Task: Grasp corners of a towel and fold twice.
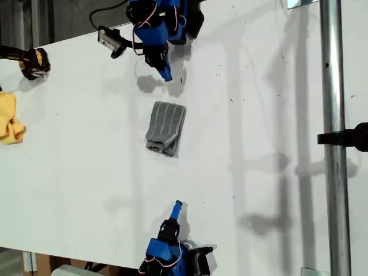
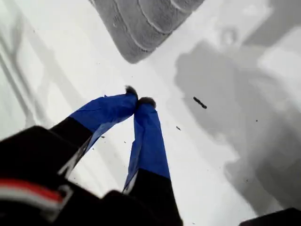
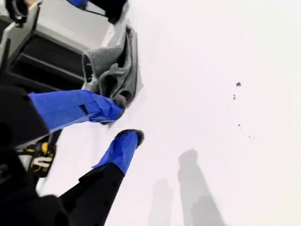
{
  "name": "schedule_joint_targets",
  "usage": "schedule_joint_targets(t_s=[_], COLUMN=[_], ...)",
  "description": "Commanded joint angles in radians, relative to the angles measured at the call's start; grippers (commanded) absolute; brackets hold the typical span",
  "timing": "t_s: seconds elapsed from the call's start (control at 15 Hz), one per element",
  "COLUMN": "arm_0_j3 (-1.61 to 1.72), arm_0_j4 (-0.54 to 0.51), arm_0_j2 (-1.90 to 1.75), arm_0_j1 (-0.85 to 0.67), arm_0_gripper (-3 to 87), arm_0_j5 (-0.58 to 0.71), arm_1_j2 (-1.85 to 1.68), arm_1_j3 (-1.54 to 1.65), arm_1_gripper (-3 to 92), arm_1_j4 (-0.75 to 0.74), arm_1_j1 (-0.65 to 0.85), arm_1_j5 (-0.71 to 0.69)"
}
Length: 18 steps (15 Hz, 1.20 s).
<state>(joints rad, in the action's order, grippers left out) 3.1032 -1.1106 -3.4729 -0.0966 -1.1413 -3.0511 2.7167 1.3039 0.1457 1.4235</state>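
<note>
- Towel [image 1: 166, 129]: folded bundle at table [image 1: 86, 172] centre in the exterior view, long axis 12–6 o'clock.
- My first gripper [image 2: 137, 100]: clenched, empty; towel lies just beyond its tips.
- My second gripper [image 3: 126, 118]: released, empty; towel near, ahead.

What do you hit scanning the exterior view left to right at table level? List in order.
Yellow cloth → yellow-and-black device → folded grey towel → metal pole. Both blue arms overlap the towel's column, so I've left them out.
</note>
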Motion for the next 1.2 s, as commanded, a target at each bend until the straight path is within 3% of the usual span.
schedule_joint_targets(t_s=[0.0, 0.07, 0.2, 0.27, 0.33, 0.4, 0.47, 1.13], arm_0_j3=[0.017, 0.018, 0.018, 0.017, 0.017, 0.017, 0.017, 0.017], arm_0_j4=[0.008, -0.020, -0.110, -0.181, -0.181, -0.181, -0.175, -0.176], arm_0_j2=[-0.008, -0.008, -0.008, 0.000, -0.003, -0.003, -0.003, -0.003], arm_0_j1=[-0.008, -0.017, -0.017, -0.025, -0.017, -0.017, -0.015, -0.018], arm_0_gripper=[8.5, 8.4, 7.8, 7.7, 7.7, 7.7, 7.4, 7.2], arm_0_j5=[-0.037, -0.075, -0.209, -0.261, -0.104, 0.146, 0.209, 0.201], arm_1_j2=[-0.245, -0.222, -0.232, -0.232, -0.233, -0.233, -0.233, -0.233], arm_1_j3=[0.152, 0.178, 0.192, 0.190, 0.179, 0.181, 0.181, 0.181], arm_1_gripper=[-0.2, 0.2, 11.8, 11.8, 11.8, 11.8, 11.8, 11.8], arm_1_j4=[0.109, 0.109, 0.103, 0.098, 0.120, 0.123, 0.123, 0.123], arm_1_j1=[-0.034, -0.037, -0.055, -0.063, -0.049, -0.044, -0.044, -0.046], arm_1_j5=[0.118, 0.155, 0.178, 0.193, 0.106, 0.067, 0.067, 0.067])
